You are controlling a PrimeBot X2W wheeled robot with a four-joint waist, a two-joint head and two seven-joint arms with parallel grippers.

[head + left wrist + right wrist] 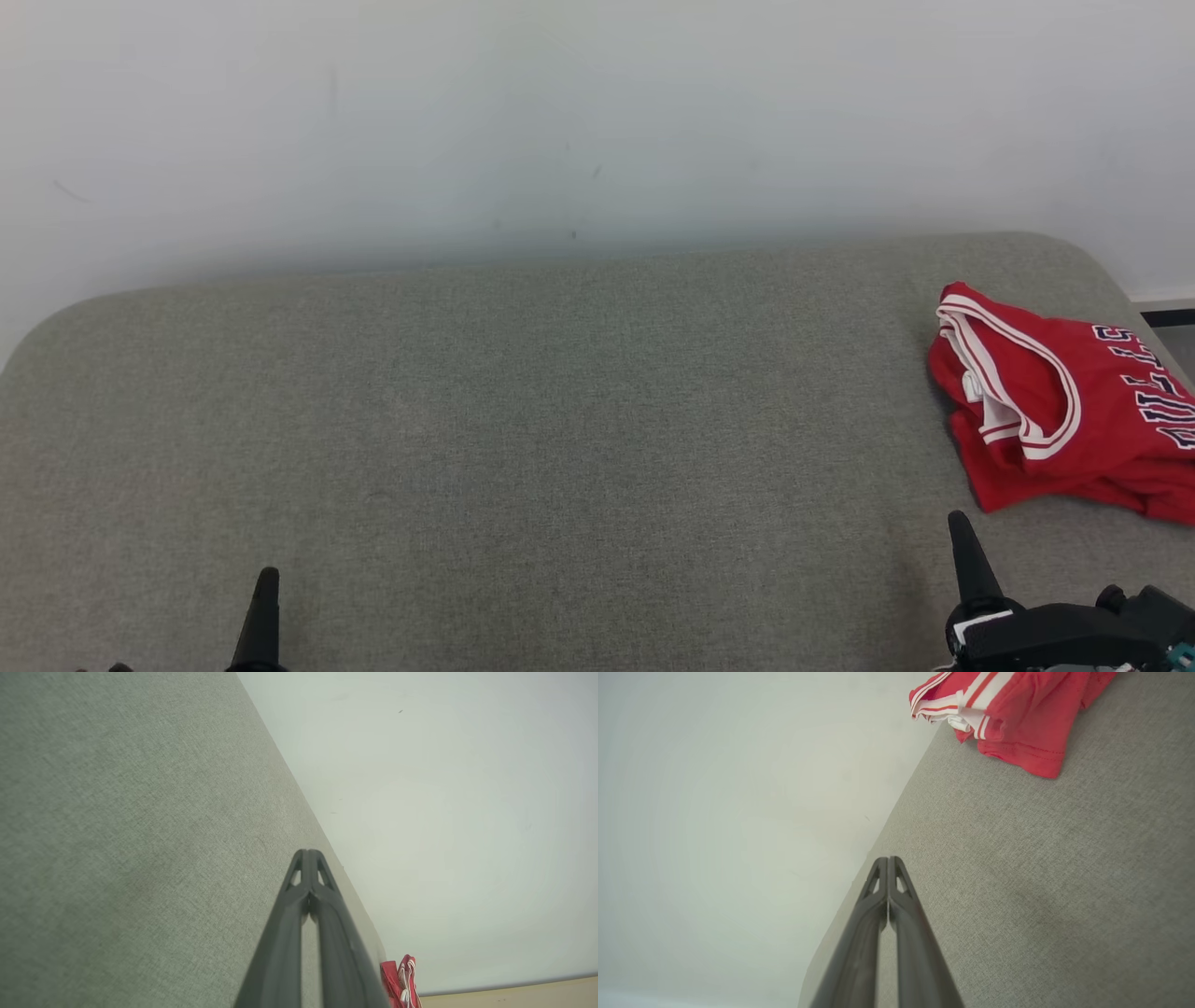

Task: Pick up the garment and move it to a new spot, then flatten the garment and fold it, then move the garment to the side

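Red jersey [1064, 411] with white trim and dark lettering lies loosely folded at 3 o'clock on the grey woven surface [560, 420], below a pale wall [560, 112]. The left claw [268, 579], at 7 o'clock, is closed tight and empty. The right claw [959, 523], at 5 o'clock, is also closed and empty, near the jersey but apart from it.

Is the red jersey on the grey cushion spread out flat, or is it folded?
Loosely folded, not spread: the red jersey lies doubled over in layers, its white-trimmed openings stacked, on the grey cushion.
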